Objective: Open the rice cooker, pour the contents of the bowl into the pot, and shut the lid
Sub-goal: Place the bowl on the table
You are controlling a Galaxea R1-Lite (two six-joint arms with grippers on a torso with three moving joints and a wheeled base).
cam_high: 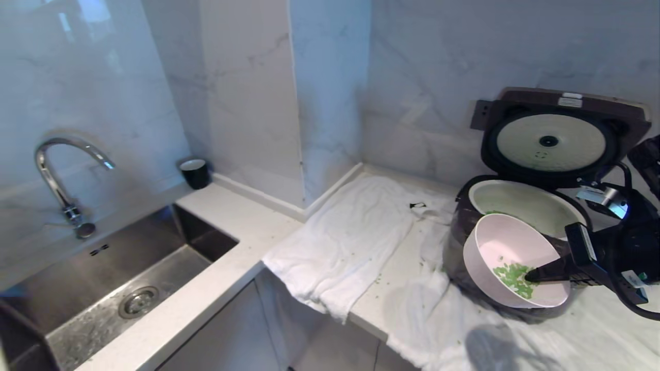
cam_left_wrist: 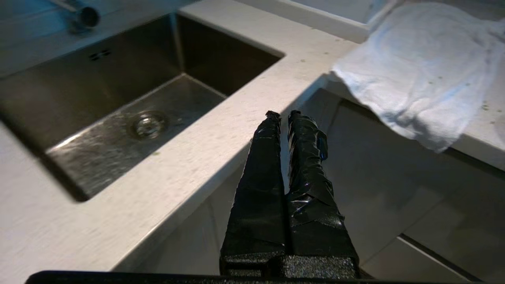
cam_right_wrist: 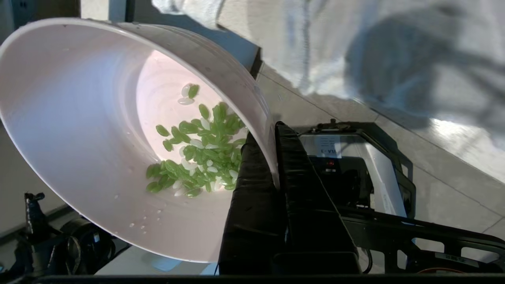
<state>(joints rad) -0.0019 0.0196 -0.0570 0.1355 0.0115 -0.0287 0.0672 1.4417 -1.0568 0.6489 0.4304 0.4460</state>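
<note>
Left wrist view, sink side: left gripper [cam_left_wrist: 282, 115] pinched together, empty, by the counter edge [cam_left_wrist: 221, 130].
Cooker [cam_high: 459, 242]: far right, lid [cam_high: 559, 136] up, pot [cam_high: 521, 203] showing.
Right gripper [cam_high: 533, 275]: clamped on the tilted bowl [cam_high: 502, 247], green grains [cam_high: 515, 278] inside.

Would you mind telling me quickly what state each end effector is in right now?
Left end effector: closed, empty, beside the sink.
Right end effector: closed on the rim of the bowl, tilted at the pot.
</note>
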